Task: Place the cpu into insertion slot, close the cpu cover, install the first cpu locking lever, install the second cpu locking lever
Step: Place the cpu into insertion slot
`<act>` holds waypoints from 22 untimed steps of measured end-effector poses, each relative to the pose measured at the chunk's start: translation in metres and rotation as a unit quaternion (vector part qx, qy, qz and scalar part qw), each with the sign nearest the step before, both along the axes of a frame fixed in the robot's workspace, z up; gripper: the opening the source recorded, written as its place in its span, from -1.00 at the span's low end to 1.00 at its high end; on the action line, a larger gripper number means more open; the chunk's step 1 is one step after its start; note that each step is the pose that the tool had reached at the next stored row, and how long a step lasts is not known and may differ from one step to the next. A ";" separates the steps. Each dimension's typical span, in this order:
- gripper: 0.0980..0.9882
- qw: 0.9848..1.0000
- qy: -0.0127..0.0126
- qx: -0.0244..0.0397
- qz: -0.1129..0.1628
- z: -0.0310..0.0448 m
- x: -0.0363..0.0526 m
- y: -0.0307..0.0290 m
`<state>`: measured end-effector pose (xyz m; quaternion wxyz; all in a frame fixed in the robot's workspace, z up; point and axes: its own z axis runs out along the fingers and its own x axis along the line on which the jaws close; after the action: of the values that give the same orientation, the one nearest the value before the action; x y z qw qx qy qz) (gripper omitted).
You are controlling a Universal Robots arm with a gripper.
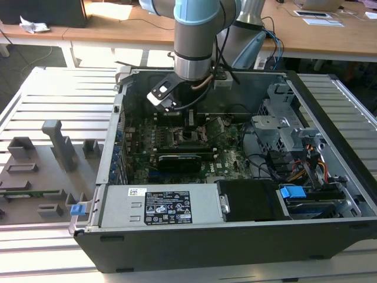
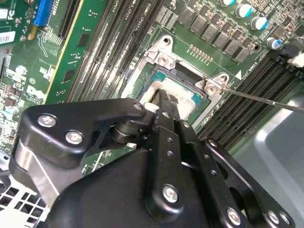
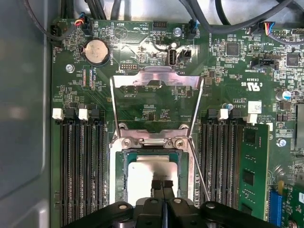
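Observation:
The cpu (image 3: 142,175), a flat square chip with a dull silver top, lies in the socket on the motherboard, also seen in the second wrist view (image 2: 189,101). The cpu cover (image 3: 156,76), a thin silvery frame with a square window, is swung open and lies back away from the socket; in the exterior view it stands beside the arm (image 1: 216,125). A thin locking lever rod (image 3: 198,172) sticks out free along one side of the socket (image 2: 266,99). My gripper (image 3: 163,184) hangs right over the cpu's top with its fingers pressed together (image 2: 163,99). Whether they touch the chip is hidden.
Memory slots flank the socket, with one green memory stick (image 3: 251,166) seated. A coin battery (image 3: 96,51) and cables sit beyond the cover. The case walls, a drive cage (image 1: 283,130), a power supply (image 1: 159,206) and a long black card (image 1: 182,160) crowd the board. A grey fixture plate (image 1: 41,171) lies outside.

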<state>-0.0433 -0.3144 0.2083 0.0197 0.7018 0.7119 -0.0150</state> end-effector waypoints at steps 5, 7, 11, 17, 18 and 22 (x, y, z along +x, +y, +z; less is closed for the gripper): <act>-0.98 1.000 0.000 0.001 0.001 -0.0045 0.0043 -0.0001; -0.98 1.000 0.001 0.001 0.001 -0.0046 0.0122 -0.0001; -0.98 1.000 0.001 0.000 0.001 0.0067 0.0151 0.0000; -0.98 1.000 0.002 0.000 0.001 0.0293 0.0151 0.0000; -0.98 1.000 0.002 0.000 0.001 0.0315 0.0151 0.0000; -0.98 1.000 0.002 0.000 0.001 0.0390 0.0151 0.0000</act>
<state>-0.0281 -0.3144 0.2473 0.0184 0.7009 0.7129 -0.0160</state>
